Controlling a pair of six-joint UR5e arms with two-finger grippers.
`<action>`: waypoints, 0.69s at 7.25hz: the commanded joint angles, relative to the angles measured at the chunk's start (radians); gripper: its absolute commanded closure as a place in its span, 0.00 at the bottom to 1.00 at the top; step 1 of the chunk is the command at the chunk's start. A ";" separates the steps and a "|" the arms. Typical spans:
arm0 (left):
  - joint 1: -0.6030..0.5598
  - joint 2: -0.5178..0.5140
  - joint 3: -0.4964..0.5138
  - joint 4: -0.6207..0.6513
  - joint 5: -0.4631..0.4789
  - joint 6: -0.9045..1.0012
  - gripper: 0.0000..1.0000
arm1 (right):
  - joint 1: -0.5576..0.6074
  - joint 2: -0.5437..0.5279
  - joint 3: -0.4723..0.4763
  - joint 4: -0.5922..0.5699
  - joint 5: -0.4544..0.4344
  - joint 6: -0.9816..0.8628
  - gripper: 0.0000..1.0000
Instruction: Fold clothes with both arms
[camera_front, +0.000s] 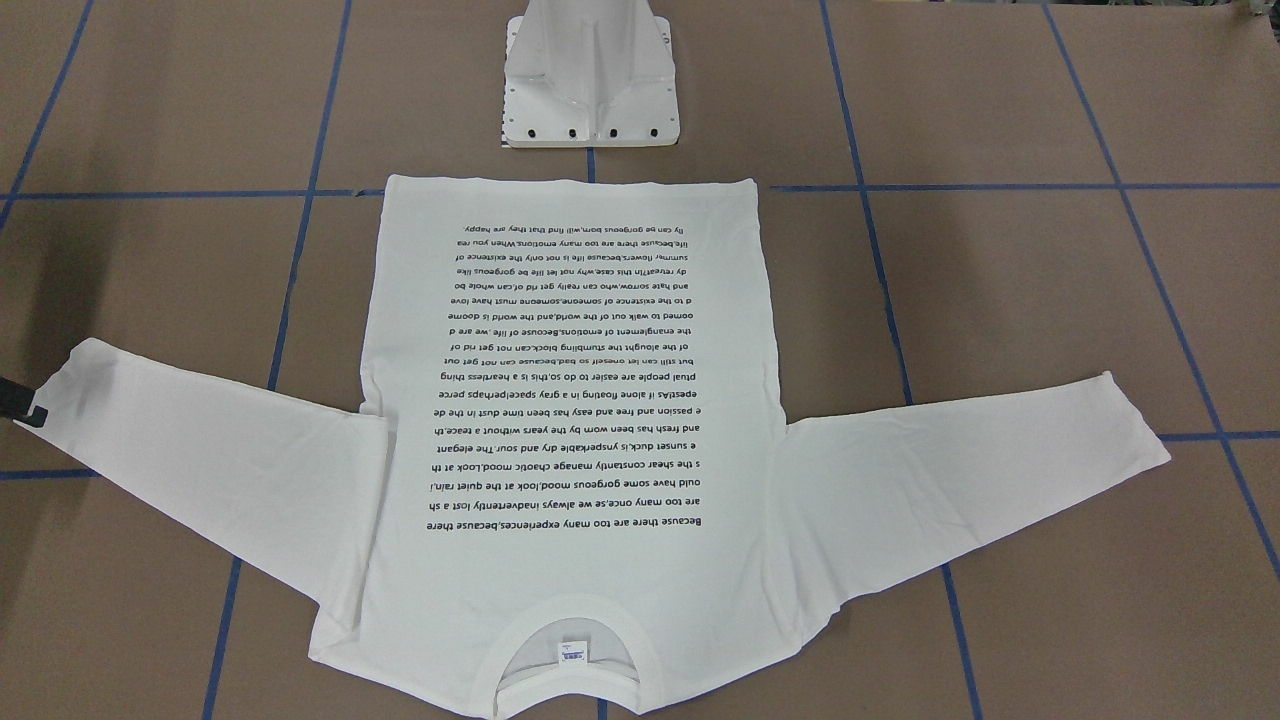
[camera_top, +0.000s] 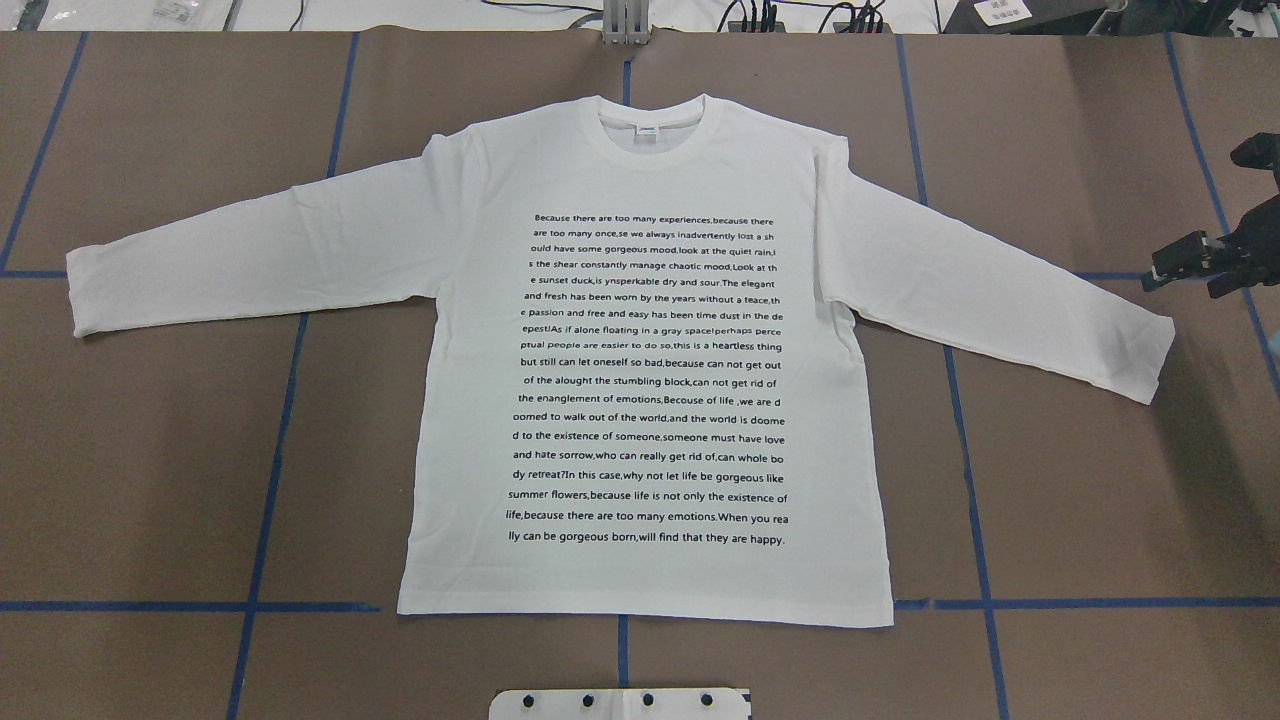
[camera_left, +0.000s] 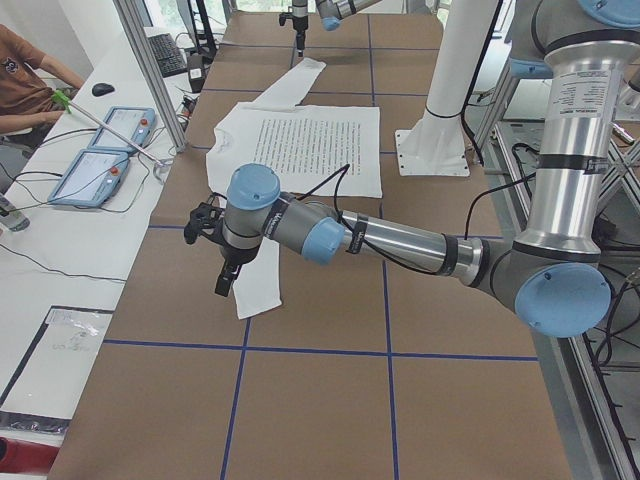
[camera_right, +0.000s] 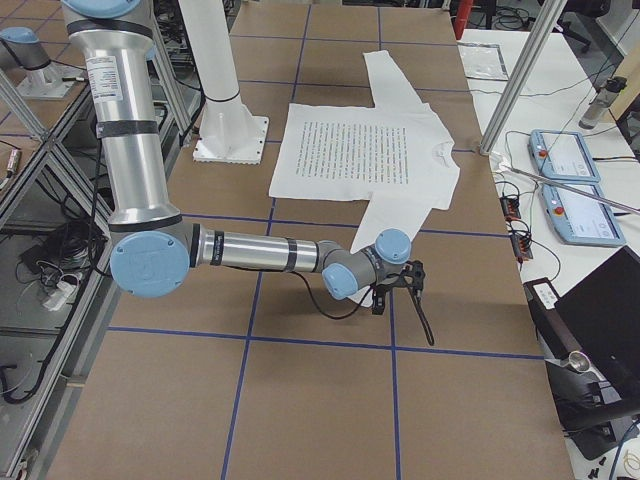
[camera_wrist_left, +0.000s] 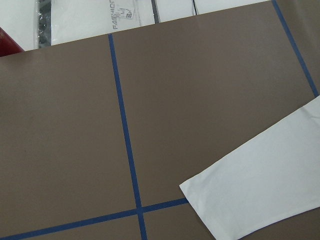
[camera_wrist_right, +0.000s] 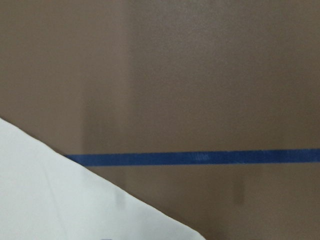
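1. One white T-shirt (camera_top: 640, 400) lies flat and print-up on the table (camera_top: 150, 450), sleeves spread. It is probably light, limp cotton that sags when lifted.
2. Its right cuff (camera_top: 1150, 365) and left cuff (camera_top: 85, 290) offer thin, free edges to pinch.
3. The right gripper (camera_top: 1160, 270) and left gripper (camera_left: 224, 283) hover near those cuffs, holding nothing. Their jaws stand open.

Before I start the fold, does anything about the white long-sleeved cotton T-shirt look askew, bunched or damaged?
Nothing stands out. The white long-sleeved cotton T-shirt lies flat and fully spread, printed side up, with no tear, stain or bunching visible.
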 joint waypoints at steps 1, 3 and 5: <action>0.000 -0.002 -0.001 0.001 0.006 -0.005 0.00 | -0.011 -0.003 -0.022 0.002 -0.002 0.002 0.13; 0.000 0.001 -0.006 0.001 0.007 -0.003 0.00 | -0.014 -0.003 -0.042 0.002 -0.002 0.002 0.39; -0.002 0.001 -0.007 0.001 0.007 -0.003 0.00 | -0.014 -0.003 -0.044 0.002 -0.002 -0.003 1.00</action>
